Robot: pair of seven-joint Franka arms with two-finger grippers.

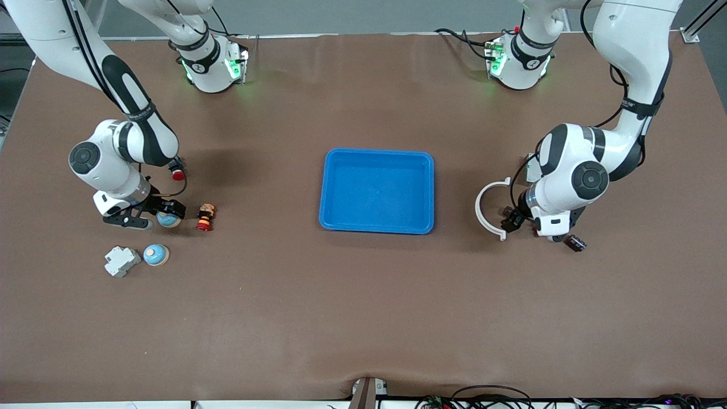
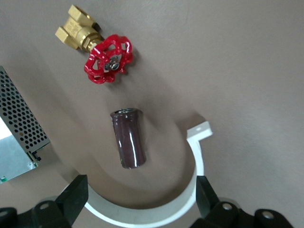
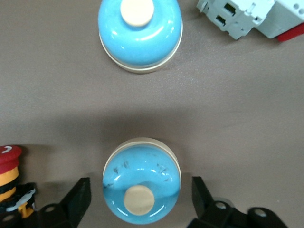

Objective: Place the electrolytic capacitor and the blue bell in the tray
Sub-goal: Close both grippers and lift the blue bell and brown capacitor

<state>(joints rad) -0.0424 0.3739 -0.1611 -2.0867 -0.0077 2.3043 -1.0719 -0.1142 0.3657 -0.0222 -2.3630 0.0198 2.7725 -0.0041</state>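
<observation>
the right gripper [image 1: 152,216] is down at the right arm's end of the bench [image 1: 363,318], its jaws standing on either side of a blue bell [image 3: 141,187] with a gap visible on both sides, so nothing is gripped yet; the bell sits centred between the fingers, so the coming move is judged to be a plain squeeze across the dome and a lift. a second blue bell [image 1: 155,254] lies nearer the front camera, beside a grey-white breaker [image 1: 121,261], and a red push button [image 1: 205,217] stands just beside the gripper. the left gripper [image 1: 514,218] hangs wide open and empty over a white ring clamp [image 2: 156,199], with the electrolytic capacitor [image 2: 128,138] lying on its side ahead of the fingers, its long axis roughly along the reach, near a red-handled brass valve [image 2: 97,52]. the tray [image 1: 377,227] sits empty mid-bench between the arms.
</observation>
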